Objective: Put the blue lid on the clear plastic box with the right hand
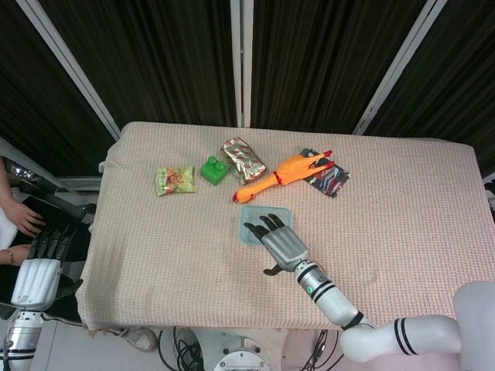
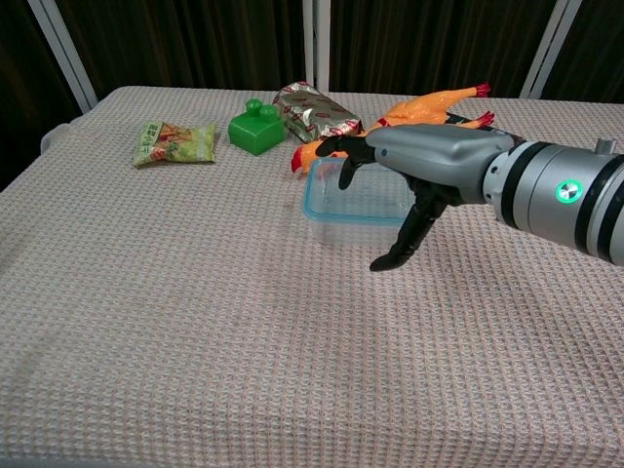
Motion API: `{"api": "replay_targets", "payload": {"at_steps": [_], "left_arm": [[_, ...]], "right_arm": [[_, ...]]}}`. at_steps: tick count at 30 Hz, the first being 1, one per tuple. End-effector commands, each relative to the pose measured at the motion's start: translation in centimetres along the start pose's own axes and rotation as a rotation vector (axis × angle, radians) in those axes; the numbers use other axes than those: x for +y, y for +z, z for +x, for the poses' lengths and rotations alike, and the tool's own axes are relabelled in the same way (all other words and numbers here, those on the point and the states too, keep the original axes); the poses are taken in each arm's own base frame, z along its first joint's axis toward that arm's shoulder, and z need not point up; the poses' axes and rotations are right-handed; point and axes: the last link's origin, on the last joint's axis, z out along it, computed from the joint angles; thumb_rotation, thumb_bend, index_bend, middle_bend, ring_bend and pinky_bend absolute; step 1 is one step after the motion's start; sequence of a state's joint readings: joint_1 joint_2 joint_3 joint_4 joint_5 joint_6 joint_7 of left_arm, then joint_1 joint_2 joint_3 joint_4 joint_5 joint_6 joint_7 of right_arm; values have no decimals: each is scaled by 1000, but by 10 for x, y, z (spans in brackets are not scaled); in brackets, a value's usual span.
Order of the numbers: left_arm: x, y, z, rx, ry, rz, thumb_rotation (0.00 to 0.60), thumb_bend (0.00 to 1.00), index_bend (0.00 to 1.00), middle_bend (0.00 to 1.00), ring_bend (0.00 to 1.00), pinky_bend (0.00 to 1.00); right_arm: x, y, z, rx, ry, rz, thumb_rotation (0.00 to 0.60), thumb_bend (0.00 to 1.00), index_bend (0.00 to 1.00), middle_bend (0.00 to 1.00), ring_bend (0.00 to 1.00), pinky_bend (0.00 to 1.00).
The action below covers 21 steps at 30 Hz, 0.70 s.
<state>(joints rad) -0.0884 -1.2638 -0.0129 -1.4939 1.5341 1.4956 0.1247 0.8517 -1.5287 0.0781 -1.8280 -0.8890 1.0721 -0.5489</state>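
Cloth-covered table [image 1: 402, 209] | right hand [image 2: 429, 171] spread empty above clear box [image 2: 331, 210]

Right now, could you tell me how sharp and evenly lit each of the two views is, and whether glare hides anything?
Head view: sharp, even overhead light, dark backdrop; the right hand casts only a faint shadow on the tablecloth. Chest view: the cloth is crisp, the near forearm looms large, and glints on the foil packet hide nothing.

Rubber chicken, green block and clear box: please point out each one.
rubber chicken [image 1: 288, 171]: head view, on its orange body.
green block [image 2: 255, 130]: chest view, on its front face.
clear plastic box [image 2: 343, 212]: chest view, on its near blue rim.
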Motion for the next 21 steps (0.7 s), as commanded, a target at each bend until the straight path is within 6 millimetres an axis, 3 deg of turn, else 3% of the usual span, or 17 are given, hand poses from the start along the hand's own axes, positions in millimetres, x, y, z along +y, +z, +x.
{"api": "replay_targets", "payload": {"at_steps": [1, 8, 21], "left_arm": [[0, 0, 0, 0, -1, -2, 600, 30, 54, 10, 0, 3], [1, 2, -2, -7, -3, -4, 600, 30, 54, 9, 0, 3], [1, 1, -3, -16, -1, 3, 600, 30, 48, 10, 0, 4]], "right_arm": [[17, -3, 9, 31, 26, -55, 600, 0, 0, 210, 0, 0], [48, 4, 8, 19, 60, -157, 600, 0, 0, 210, 0, 0], [50, 17, 1, -12, 65, -163, 600, 0, 0, 216, 0, 0]]}}
